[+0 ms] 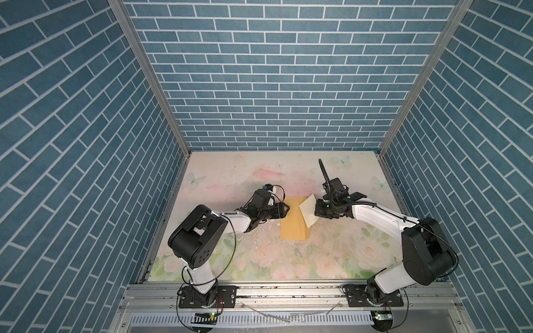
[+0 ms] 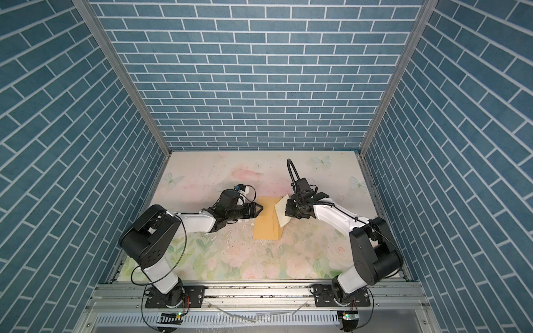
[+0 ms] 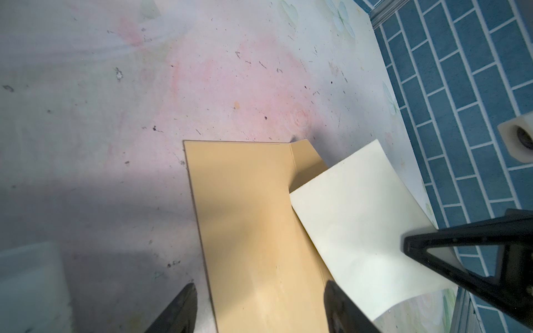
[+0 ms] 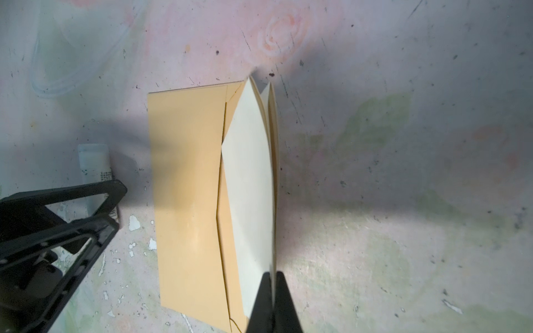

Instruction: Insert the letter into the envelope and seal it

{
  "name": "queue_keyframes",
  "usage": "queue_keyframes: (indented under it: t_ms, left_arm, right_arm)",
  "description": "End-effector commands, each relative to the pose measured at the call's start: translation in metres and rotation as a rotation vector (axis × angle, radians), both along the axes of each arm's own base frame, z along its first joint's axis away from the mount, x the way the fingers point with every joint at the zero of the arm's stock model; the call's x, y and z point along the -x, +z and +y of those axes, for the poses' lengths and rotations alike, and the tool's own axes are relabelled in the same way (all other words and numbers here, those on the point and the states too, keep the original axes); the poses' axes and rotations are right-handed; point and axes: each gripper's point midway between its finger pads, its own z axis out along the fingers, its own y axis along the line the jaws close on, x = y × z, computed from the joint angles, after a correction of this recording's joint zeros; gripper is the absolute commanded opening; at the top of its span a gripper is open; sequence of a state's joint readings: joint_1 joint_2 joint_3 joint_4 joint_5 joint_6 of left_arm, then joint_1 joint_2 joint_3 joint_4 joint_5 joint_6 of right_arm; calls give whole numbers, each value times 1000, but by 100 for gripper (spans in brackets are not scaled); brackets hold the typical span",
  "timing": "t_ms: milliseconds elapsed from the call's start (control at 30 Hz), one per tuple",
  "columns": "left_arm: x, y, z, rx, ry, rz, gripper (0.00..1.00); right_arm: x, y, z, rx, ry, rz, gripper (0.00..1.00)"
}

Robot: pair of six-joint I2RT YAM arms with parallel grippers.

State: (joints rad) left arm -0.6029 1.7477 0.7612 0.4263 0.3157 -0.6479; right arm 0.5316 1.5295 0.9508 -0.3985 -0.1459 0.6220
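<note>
The mustard-yellow envelope [image 1: 292,227] [image 2: 264,226] lies flat mid-table, its flap side toward the right arm. The letter [image 1: 308,213] [image 2: 281,213] stands tilted over that edge, pale reverse showing. My right gripper [image 1: 315,212] [image 4: 272,276] is shut on the letter [image 4: 251,173], whose lower corner dips into the envelope [image 4: 184,187] mouth. A tan edge behind the sheet may be the flap; I cannot tell. My left gripper [image 1: 284,209] [image 3: 259,302] is open at the opposite edge, fingers either side of the envelope [image 3: 245,216], nothing held. The letter [image 3: 360,219] rises beyond it.
A small white cylindrical stick [image 4: 93,167] lies on the floral table [image 1: 331,259] just beside the left gripper's fingers [image 4: 72,219]. Blue brick walls close the cell at the back and on both sides. An aluminium rail [image 1: 288,294] runs along the front.
</note>
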Motion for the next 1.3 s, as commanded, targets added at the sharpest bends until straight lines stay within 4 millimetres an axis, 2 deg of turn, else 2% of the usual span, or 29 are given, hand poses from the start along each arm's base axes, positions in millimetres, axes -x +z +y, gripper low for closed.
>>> queue_keyframes:
  t_ms: [0, 400, 1267]
  left_arm:
    - [-5, 2, -8, 15, -12, -9, 69]
    - [-9, -12, -14, 12, -20, 23, 66]
    - [-13, -28, -18, 5, -21, 50, 64]
  right_arm:
    - [-7, 3, 2, 2, 12, -18, 0]
    - [-5, -13, 2, 0, 11, -11, 0]
    - [-7, -40, 13, -48, 60, -33, 0]
